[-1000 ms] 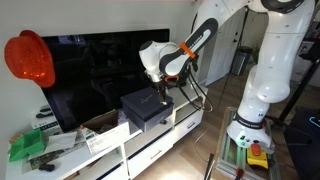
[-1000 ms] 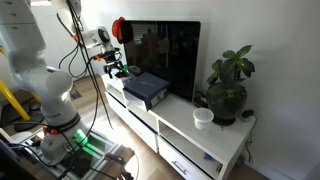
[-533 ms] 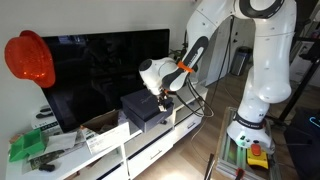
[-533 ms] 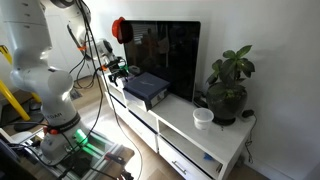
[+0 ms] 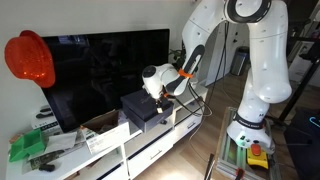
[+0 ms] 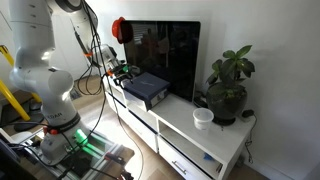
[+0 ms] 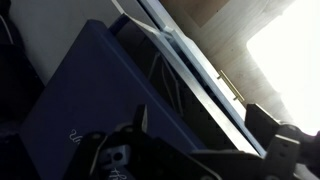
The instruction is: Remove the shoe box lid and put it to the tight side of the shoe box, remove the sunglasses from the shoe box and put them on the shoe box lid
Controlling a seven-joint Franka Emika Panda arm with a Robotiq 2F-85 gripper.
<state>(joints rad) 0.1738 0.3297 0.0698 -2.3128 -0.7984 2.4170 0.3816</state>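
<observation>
The shoe box [image 5: 146,115] stands on the white TV cabinet, with the flat dark shoe box lid [image 5: 141,101] on top of it. Both also appear in an exterior view, the shoe box [image 6: 146,96] under its shoe box lid [image 6: 150,83]. My gripper [image 5: 159,95] hovers open over the lid's edge nearest the arm, and in an exterior view the gripper [image 6: 120,72] is just beside the box end. In the wrist view the lid [image 7: 85,95] fills the left, with my gripper [image 7: 200,125] straddling its rim and holding nothing. The sunglasses are hidden.
A black TV [image 5: 100,70] stands right behind the box. A tan carton with a white label [image 5: 100,132] and green items [image 5: 28,146] sit on the cabinet, near an orange helmet [image 5: 30,58]. A potted plant [image 6: 228,88] and a white cup [image 6: 203,117] stand farther along.
The arm has folded in and the gripper has come down closer to the end of the lid. The jaws stay open and the box has not moved.
</observation>
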